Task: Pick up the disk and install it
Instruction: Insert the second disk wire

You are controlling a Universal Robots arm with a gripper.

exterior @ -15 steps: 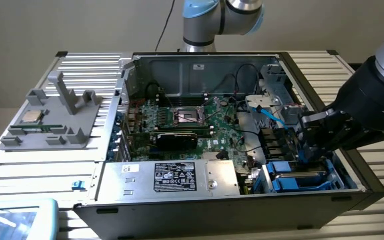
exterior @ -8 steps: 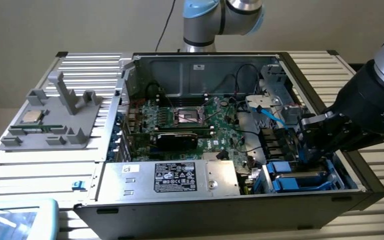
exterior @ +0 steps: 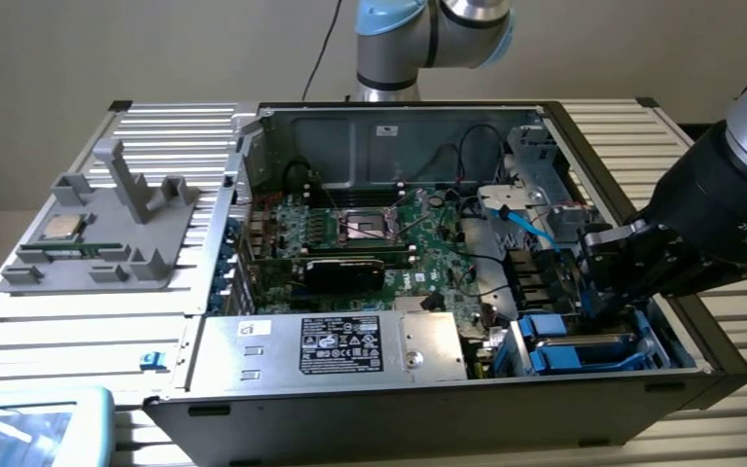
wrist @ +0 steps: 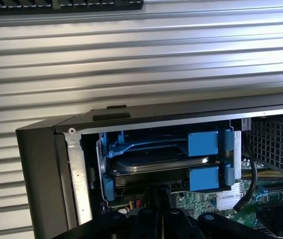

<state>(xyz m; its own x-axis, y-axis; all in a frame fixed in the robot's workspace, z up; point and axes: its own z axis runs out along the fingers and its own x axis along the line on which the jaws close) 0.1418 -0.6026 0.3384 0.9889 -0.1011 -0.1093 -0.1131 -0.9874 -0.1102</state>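
The disk [wrist: 156,160] sits mostly hidden inside its blue carrier frame [wrist: 203,144]; the gripper [exterior: 603,309] tips are hidden behind the case wall.

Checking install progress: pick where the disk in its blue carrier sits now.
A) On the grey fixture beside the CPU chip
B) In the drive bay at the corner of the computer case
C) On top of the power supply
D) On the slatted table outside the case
B: the disk, edged by its blue carrier, sits in the drive bay of the computer case, right by the gripper.
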